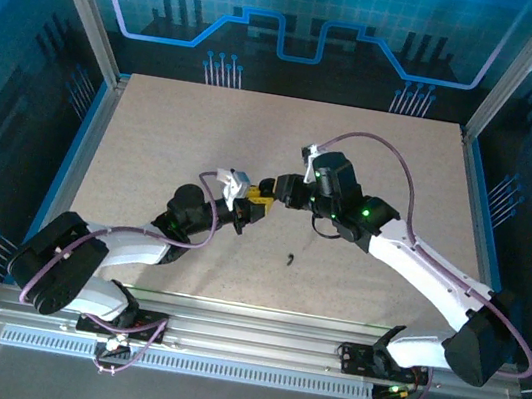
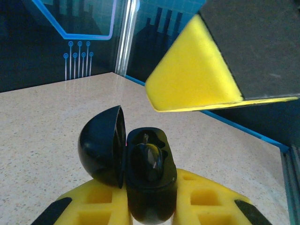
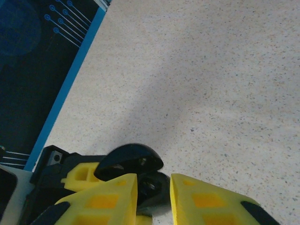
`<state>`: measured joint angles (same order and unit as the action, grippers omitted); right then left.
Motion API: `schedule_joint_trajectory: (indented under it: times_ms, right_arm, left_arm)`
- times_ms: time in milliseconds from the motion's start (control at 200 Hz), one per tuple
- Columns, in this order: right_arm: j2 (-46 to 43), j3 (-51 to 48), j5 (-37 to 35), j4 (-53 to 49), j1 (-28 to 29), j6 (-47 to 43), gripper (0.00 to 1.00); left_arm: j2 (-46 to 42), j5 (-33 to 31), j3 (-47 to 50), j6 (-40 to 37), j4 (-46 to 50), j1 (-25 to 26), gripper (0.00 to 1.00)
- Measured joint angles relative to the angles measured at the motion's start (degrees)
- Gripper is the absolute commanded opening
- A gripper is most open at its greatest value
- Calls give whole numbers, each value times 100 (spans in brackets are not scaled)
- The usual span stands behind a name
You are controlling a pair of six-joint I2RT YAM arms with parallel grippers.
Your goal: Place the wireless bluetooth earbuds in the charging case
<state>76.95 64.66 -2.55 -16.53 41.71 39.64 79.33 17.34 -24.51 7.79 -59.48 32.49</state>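
The charging case (image 2: 145,187) is glossy black, not pink. My left gripper (image 2: 150,213) is shut on its body, and its lid (image 2: 101,145) hangs open to the left. A dark, shiny earbud (image 2: 149,161) sits in one socket of the case. My right gripper (image 3: 153,187) hovers open just over the case (image 3: 157,185), one yellow finger on each side, beside the raised lid (image 3: 131,160). From above, both grippers meet at mid-table, the left gripper (image 1: 248,204) and the right gripper (image 1: 272,192). A tiny dark piece (image 1: 291,258) lies on the table; it is too small to tell whether it is an earbud.
The speckled beige table (image 1: 154,141) is bounded by a blue rim and dark printed walls. The right gripper's yellow finger (image 2: 197,75) looms close above the case in the left wrist view. The left gripper's yellow fingers (image 3: 82,173) show under the lid.
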Motion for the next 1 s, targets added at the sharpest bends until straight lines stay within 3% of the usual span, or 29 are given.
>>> schedule_joint_trajectory:
  times_ms: [285, 525, 645, 855, 1001]
  right_arm:
    - [254, 42, 20, -520, -55, 24, 32]
    - [599, 437, 149, -1961, -400, 612, 33]
    - [629, 199, 413, -2398, -472, 1456, 33]
    - [514, -1235, 942, -2164, -275, 3547, 32]
    - [531, -1191, 863, -2400, -109, 4684, 32]
  left_arm:
    - [-201, -715, 35, 118, 162, 4, 19]
    - [-608, -1141, 101, 120, 603, 4, 19]
    - [-872, -1340, 186, 120, 879, 4, 19]
    - [-1196, -1606, 407, 120, 1193, 4, 19]
    - [-1296, -1740, 542, 136, 1333, 4, 19]
